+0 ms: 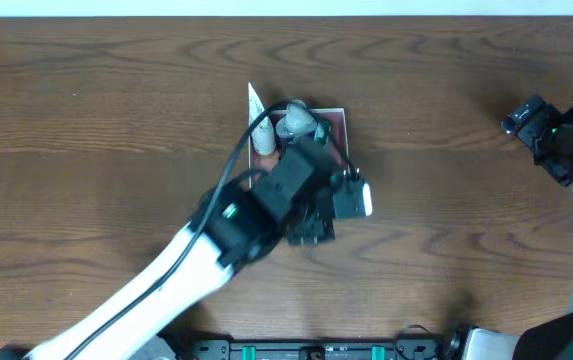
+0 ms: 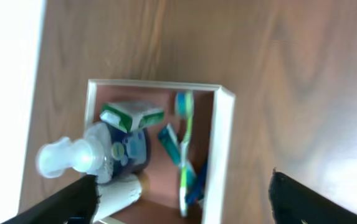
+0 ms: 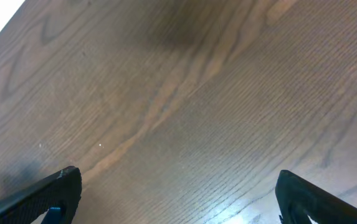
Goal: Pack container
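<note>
Left claw [image 2: 181,186] hangs over the container [image 2: 223,143] with its fingers spread wide and nothing held between them. The box sits on the desk [image 2: 290,74] near the middle, directly under my wrist. Reading my wrist view from the left, a pump bottle [image 2: 106,155] with a clear head leans at the left wall and a white tube [image 2: 121,191] lies just below it. A green-and-white carton [image 2: 131,115] rests against the bottle's far side, and a green toothbrush [image 2: 184,140] lies lengthwise along the right wall. I judge the step in hand to be clearing out after a drop, so the thing to get right is the exit. My fingers are already well above the bottle and tube, so a sideways drift should not catch the pump head or nudge the white wall and drag the whole box. I would keep the fingers wide; they are already above the rim. Far to the right, well apart from the container, my right claw [image 3: 178,186] hovers over bare wood, equally wide and empty — it should stay clear of the lift.
</note>
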